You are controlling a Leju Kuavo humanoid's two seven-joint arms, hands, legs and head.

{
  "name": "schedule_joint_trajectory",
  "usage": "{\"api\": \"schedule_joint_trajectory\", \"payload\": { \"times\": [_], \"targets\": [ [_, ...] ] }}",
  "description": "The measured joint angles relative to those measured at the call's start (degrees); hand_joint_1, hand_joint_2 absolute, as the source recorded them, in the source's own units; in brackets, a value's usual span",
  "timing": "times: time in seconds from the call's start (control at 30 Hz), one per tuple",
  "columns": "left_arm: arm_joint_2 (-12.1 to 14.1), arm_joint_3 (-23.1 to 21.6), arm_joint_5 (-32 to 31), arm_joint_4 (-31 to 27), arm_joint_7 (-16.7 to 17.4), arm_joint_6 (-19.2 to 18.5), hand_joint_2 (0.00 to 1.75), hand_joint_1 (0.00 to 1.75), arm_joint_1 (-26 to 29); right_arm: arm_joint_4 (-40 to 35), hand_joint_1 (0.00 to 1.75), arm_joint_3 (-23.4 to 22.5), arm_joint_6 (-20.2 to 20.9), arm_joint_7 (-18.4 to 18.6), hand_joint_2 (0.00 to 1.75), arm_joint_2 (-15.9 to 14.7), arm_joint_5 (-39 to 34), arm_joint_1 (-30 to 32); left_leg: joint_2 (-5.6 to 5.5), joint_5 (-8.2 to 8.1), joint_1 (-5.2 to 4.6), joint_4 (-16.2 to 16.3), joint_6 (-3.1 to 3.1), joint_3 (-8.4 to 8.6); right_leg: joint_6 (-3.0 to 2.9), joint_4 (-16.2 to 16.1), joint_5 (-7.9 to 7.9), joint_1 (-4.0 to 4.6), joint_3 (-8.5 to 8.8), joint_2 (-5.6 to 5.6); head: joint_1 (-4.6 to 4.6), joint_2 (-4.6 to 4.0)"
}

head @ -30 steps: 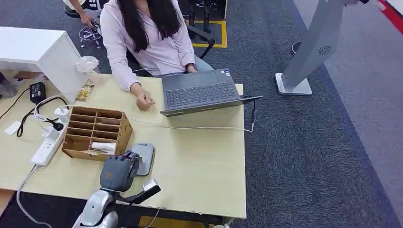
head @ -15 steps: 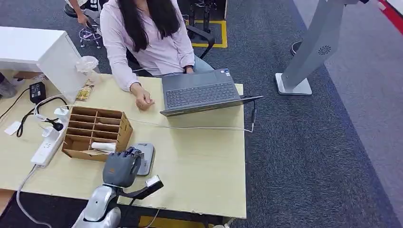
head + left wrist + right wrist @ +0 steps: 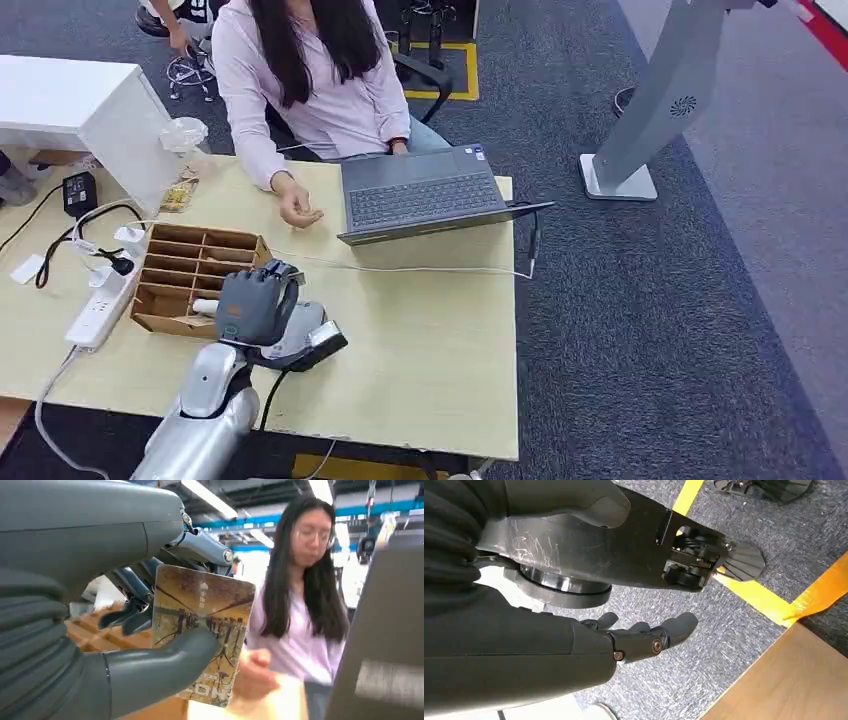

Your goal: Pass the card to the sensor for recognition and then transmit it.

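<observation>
A brown wooden compartment organiser (image 3: pixel 203 277) is seen on the pale wooden counter (image 3: pixel 420 340), with a white power strip (image 3: pixel 103 305) just beside it and an open grey laptop (image 3: pixel 425 193) farther back. A person in a pale pink shirt (image 3: pixel 315 85) is seated behind the counter, one hand (image 3: pixel 299 211) resting near the laptop. The left hand (image 3: pixel 255 305) is raised beside the organiser, above the grey flat card sensor (image 3: pixel 305 335), part of which is hidden beneath it. A rectangular card printed with a brown and yellow picture (image 3: pixel 205 630) is pinched between the thick grey thumb and the darker fingers (image 3: pixel 132 615); in the left wrist view its printed face is turned to the camera and its long axis runs along the picture's height, slightly tilted. The right hand (image 3: pixel 639 637) hangs over the floor, its fingers apart and nothing held. Dark grey carpet (image 3: pixel 640 330) with yellow tape lines (image 3: pixel 462 70) covers the floor, where a grey stand (image 3: pixel 650 120) is placed.
</observation>
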Motion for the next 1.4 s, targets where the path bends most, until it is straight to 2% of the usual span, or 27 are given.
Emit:
{"api": "schedule_joint_trajectory", "payload": {
  "times": [0.1, 0.23, 0.4, 0.47, 0.57, 0.77, 0.8, 1.4],
  "targets": [
    [-0.65, 0.0, -0.04, -0.02, 0.26, -0.83, 1.75, 1.75, -3.37, -0.13, 0.0, 0.13, -0.02, 0.0, 1.75, 0.0, 0.22, -0.02, 0.03, 0.0, 0.0, 0.0, 0.0, 0.01, 0.01, 0.0, 0.03, -0.01, 0.01, 0.03, -0.02, 0.0],
    [-1.11, 0.0, -0.42, -0.02, 0.57, -0.74, 1.75, 1.75, -5.14, -0.15, 0.0, 0.22, 0.57, 0.0, 1.75, 0.0, 0.37, -0.04, 0.02, 0.0, 0.0, 0.01, 0.0, 0.01, 0.01, 0.0, 0.03, 0.0, -0.01, 0.03, 0.0, 0.0],
    [-2.1, 0.0, -2.66, 0.21, 4.84, -2.12, 1.75, 1.75, -11.28, -0.33, 0.0, 1.05, 2.01, 0.96, 1.75, 0.11, 1.74, -0.29, 0.0, 0.01, 0.0, 0.01, 0.0, 0.0, 0.01, 0.01, 0.03, 0.0, -0.02, 0.01, -0.02, 0.0],
    [-2.75, 0.0, -3.74, 1.82, 6.97, -2.42, 1.75, 1.75, -15.53, -0.55, 0.0, 1.44, 2.93, 1.57, 1.75, 0.11, 2.38, -0.37, -0.01, 0.03, 0.0, 0.01, 0.0, -0.01, 0.03, 0.01, 0.05, 0.0, -0.01, 0.01, 0.0, 0.0],
    [-3.69, 0.0, -4.37, 5.34, 8.0, -2.34, 1.75, 1.75, -21.07, -0.63, 0.0, 1.97, 3.3, 2.03, 1.75, 0.2, 2.69, -0.5, 0.0, 0.05, 0.0, 0.01, 0.0, 0.0, 0.0, 0.01, 0.08, -0.01, -0.01, 0.02, 0.0, 0.0],
    [-5.03, 0.0, -4.28, 9.23, 8.37, -2.49, 1.75, 1.75, -25.85, -0.76, 0.0, 2.4, 3.76, 2.12, 1.75, 0.24, 2.67, -0.6, 0.0, 0.05, 0.0, 0.01, 0.0, -0.01, 0.0, 0.02, 0.07, 0.0, -0.02, 0.03, 0.0, 0.0],
    [-5.27, 0.0, -4.04, 9.75, 8.35, -2.47, 1.75, 0.0, -26.26, -0.79, 0.0, 2.43, 3.74, 2.14, 1.75, 0.24, 2.67, -0.61, 0.0, 0.05, 0.0, 0.01, 0.0, -0.01, 0.0, 0.02, 0.07, 0.0, -0.02, 0.03, -0.02, 0.0],
    [-5.83, 0.68, -2.14, 14.75, 7.32, -1.48, 1.75, 0.0, -27.04, -1.2, 0.0, 2.45, 3.56, 2.38, 1.75, 0.24, 2.14, -0.62, 0.0, 0.05, 0.0, 0.01, 0.0, -0.02, 0.0, 0.03, 0.07, 0.0, -0.03, 0.04, -0.02, 0.0]
  ]
}}
